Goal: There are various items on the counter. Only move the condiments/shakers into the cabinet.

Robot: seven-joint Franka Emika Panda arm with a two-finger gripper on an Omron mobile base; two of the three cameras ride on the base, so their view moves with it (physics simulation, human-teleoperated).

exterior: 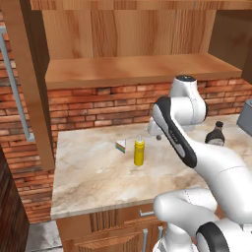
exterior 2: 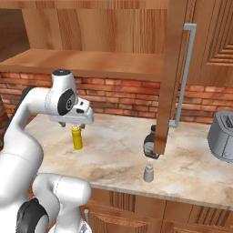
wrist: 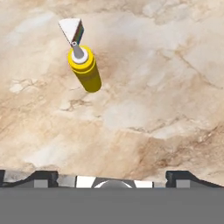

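Tool (wrist: 112,177): jaws spread wide, gripping nothing, pointing down at bare tabletop (wrist: 166,87)
Yellow bottle (wrist: 85,69): upright on the tabletop, ahead of the tool and off to one side in the hand view, not between the jaws
Striped wedge (wrist: 72,29): just beyond the yellow bottle, close behind its nozzle
Dark bottle (exterior 2: 150,144): well apart from the tool, partly behind the open cabinet door (exterior 2: 169,73)
Small shaker (exterior 2: 148,173): near the tabletop's front edge, far from the tool
Cabinet shelf (exterior: 138,69): above the tool, bare wood plank, open at the front
Risk 1: the tool is off line with the yellow bottle; coming straight down would likely miss or clip it and tip it
Risk 2: the wedge is so near that a wide approach may knock it or catch it too
Risk 3: a tall, narrow bottle looks easy to topple; smooth plastic may slip
Materials: bottle glossy yellow plastic, round, with a pale pointed nozzle; tabletop smooth veined marble; shaker grey metal-topped; dark bottle squat and shiny
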